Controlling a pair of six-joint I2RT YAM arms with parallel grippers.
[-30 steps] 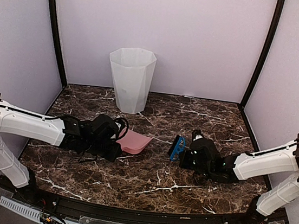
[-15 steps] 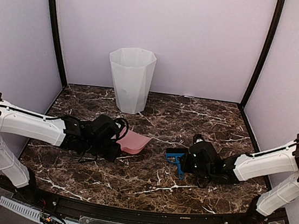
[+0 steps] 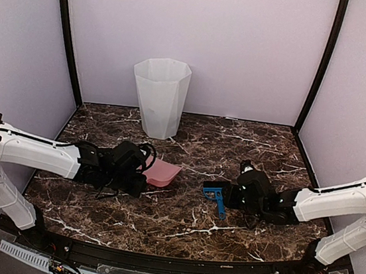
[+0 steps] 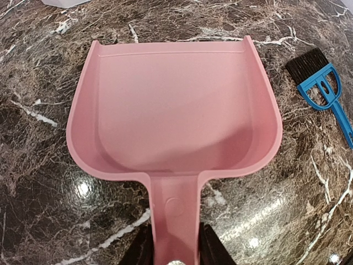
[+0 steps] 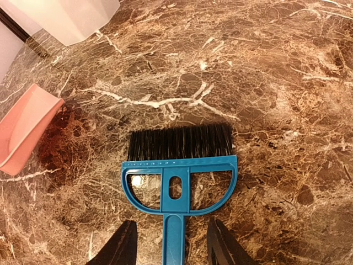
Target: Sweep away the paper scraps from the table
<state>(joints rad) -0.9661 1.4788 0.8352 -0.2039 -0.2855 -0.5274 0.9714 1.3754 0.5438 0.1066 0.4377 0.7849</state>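
Observation:
No paper scraps show in any view. The dark brown marble table (image 3: 185,224) carries a pink dustpan (image 3: 164,173) left of centre; its tray is empty in the left wrist view (image 4: 176,110). My left gripper (image 3: 137,175) is shut on the dustpan's handle (image 4: 175,221). A blue hand brush (image 3: 214,196) with black bristles lies flat on the table. My right gripper (image 3: 234,195) is open, its fingers standing apart on either side of the brush handle (image 5: 174,237) without touching it.
A tall white bin (image 3: 159,104) stands at the back of the table, left of centre; its base shows in the right wrist view (image 5: 66,16). Lilac walls enclose the back and sides. The brush also shows in the left wrist view (image 4: 320,88).
The brush went from upright in my right gripper to lying flat on the table. The right gripper has opened and drawn back slightly to the right. The dustpan shifted a little left.

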